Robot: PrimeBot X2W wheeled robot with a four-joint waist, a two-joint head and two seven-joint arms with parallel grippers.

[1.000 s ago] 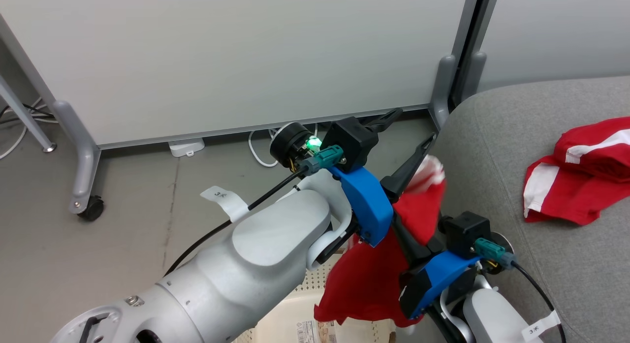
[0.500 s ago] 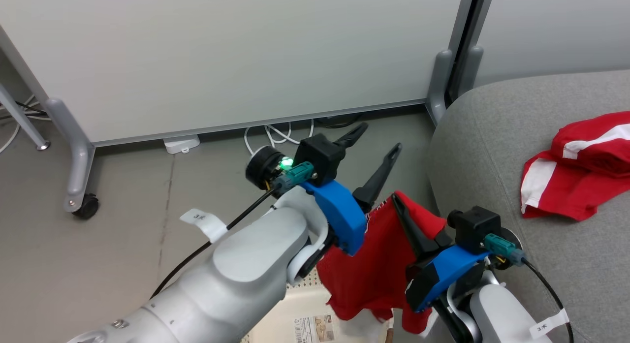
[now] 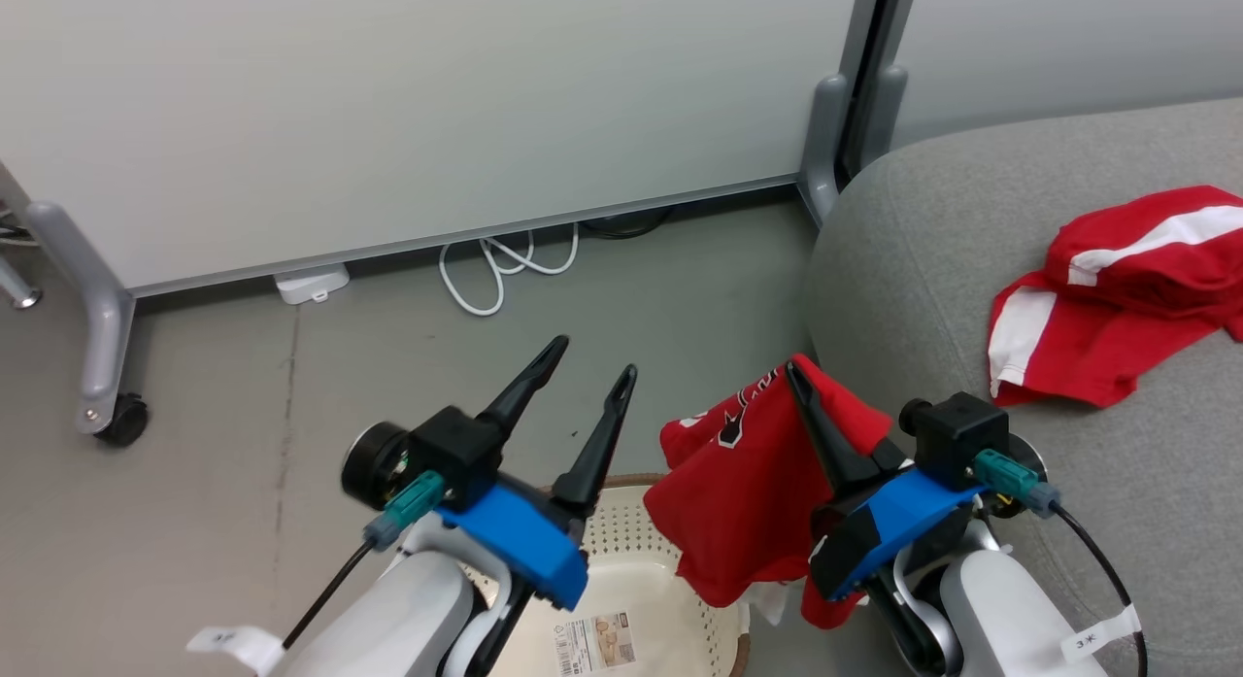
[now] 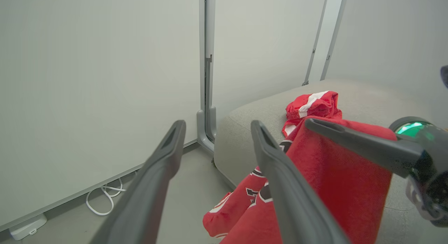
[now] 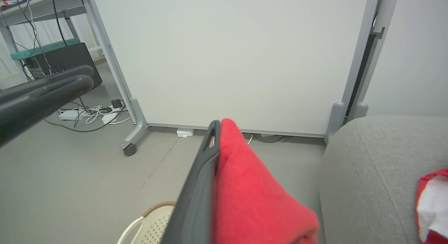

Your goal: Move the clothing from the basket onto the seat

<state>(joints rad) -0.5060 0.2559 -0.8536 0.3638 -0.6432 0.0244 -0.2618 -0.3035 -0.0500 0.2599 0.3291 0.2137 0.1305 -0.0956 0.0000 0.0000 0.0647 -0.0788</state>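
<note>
A red garment [image 3: 748, 492] with a black-and-white printed mark hangs above the basket [image 3: 636, 546]. My right gripper [image 3: 791, 369] is shut on its top edge. From the right wrist, red fabric [image 5: 252, 195] drapes over the closed fingers [image 5: 206, 160]. My left gripper [image 3: 592, 358] stands open and empty to the left of the garment, apart from it, by the basket's far rim. Its two fingers [image 4: 168, 156] are clear of the hanging garment [image 4: 332, 174]. A second red and white garment [image 3: 1117, 298] lies on the grey seat [image 3: 932, 250] at the right.
A white partition panel [image 3: 437, 104] on grey castor feet [image 3: 97, 366] stands behind. White cable loops [image 3: 495, 264] and a small adapter [image 3: 311, 282] lie on the grey floor at its base. The seat's rounded corner [image 5: 350, 149] is close to my right arm.
My left gripper has drawn back to the left and down, away from the red garment, which now hangs from the right gripper alone. The head view has shifted as well.
</note>
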